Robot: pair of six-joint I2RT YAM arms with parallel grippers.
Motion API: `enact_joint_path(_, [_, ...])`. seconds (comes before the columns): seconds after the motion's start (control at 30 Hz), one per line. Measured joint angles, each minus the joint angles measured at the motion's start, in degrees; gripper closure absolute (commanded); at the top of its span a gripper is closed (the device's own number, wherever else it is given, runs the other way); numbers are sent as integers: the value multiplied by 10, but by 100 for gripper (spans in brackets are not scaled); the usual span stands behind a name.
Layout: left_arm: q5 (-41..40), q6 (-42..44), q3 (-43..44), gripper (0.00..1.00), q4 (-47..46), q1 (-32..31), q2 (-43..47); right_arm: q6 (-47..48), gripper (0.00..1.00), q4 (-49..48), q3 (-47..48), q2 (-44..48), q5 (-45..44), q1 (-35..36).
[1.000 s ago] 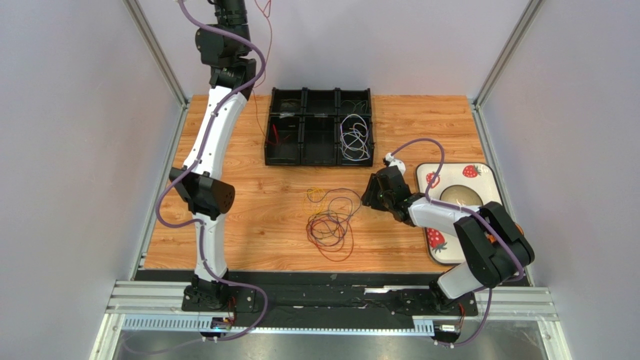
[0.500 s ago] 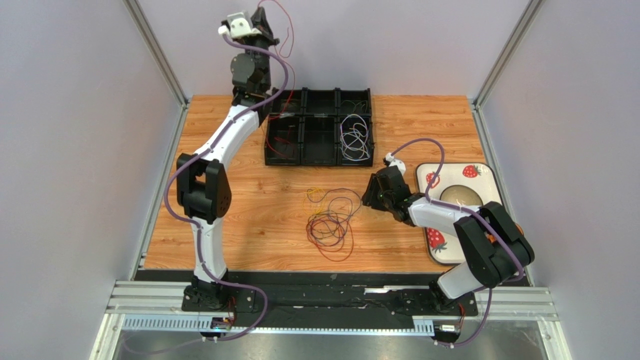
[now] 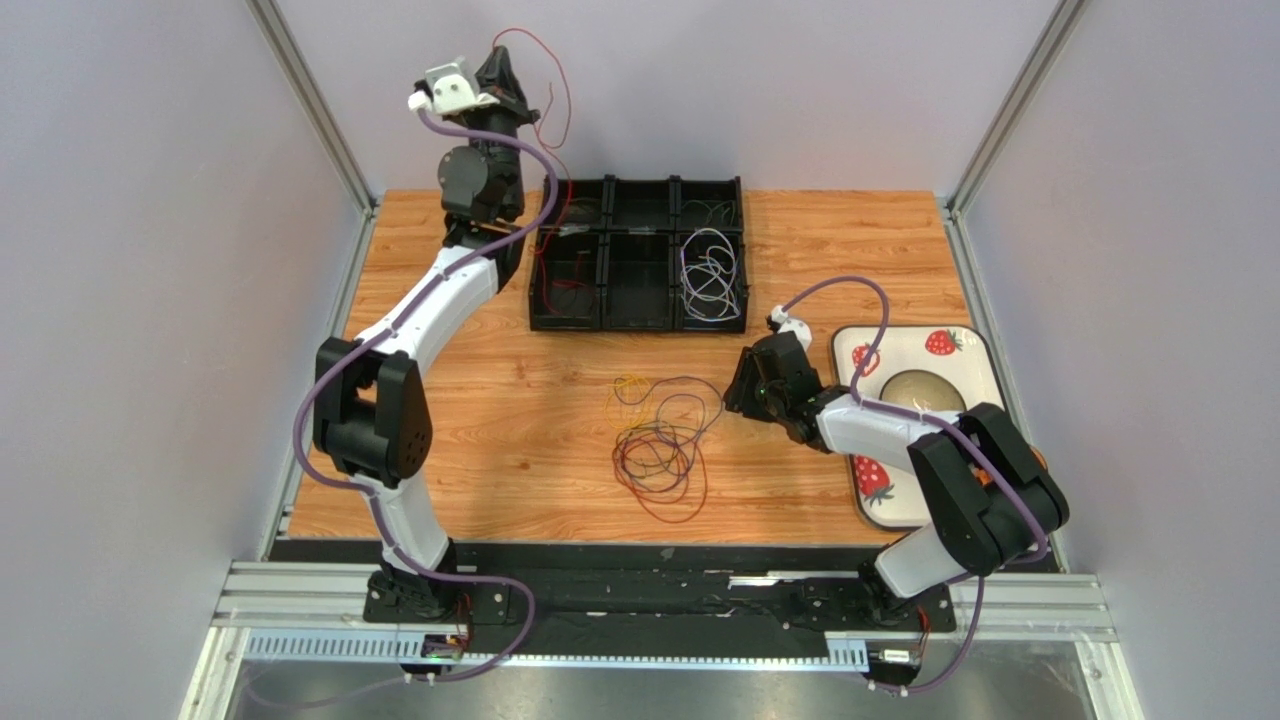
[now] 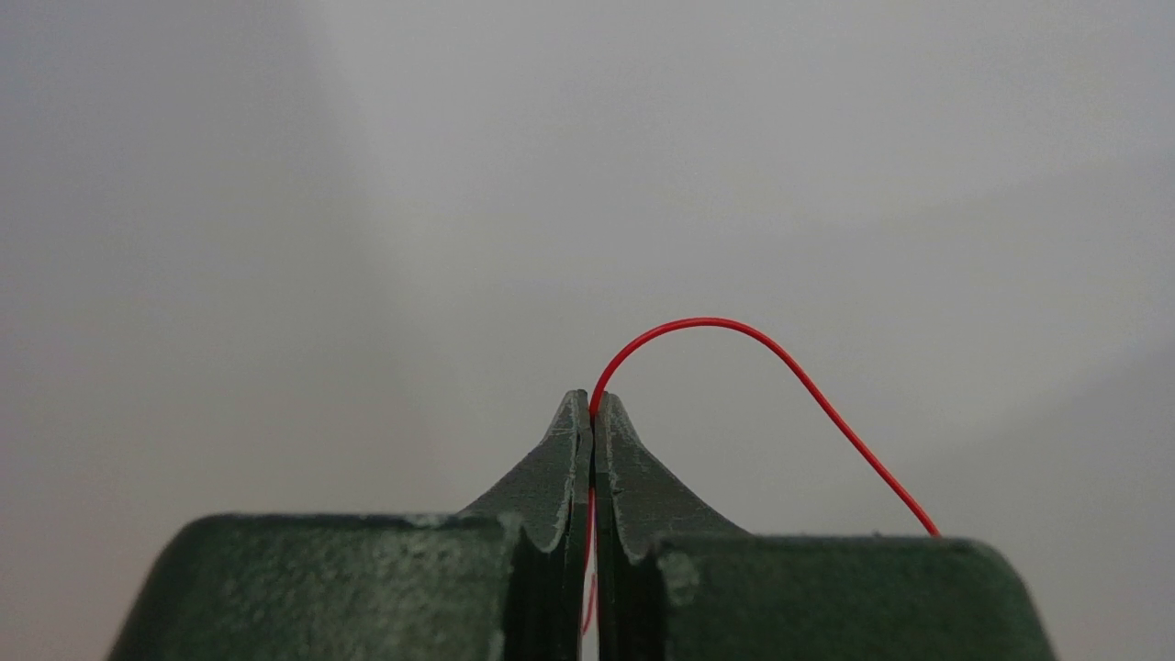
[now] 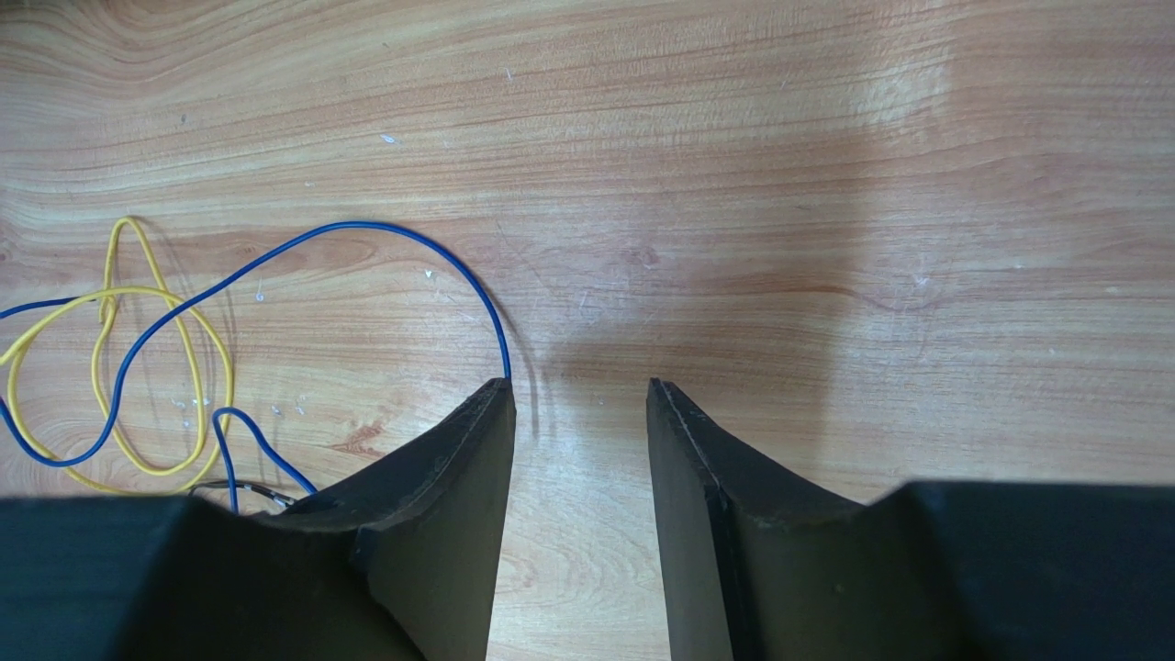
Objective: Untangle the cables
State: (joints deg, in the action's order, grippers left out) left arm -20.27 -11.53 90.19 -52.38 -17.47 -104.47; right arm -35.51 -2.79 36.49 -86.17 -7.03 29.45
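Up high, left end effector (image 4: 592, 404) pinching red cable (image 4: 699, 321)

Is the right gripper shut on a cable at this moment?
No: the right gripper stands open over the table, the blue cable lying outside the gap.

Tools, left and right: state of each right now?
Left tool: closed on the red cable.
Right tool: open, nothing between its fingers.
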Motion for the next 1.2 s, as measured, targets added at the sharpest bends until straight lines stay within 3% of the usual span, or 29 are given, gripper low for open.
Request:
enact_joint_path(0.6, [-27, -4, -196, 100, -22, 0, 20, 0, 56, 0, 0, 0, 0, 0])
enact_joint_path(1.2, [-94, 20, -269, 100, 3, -10, 21, 0, 56, 0, 0, 0, 0, 0])
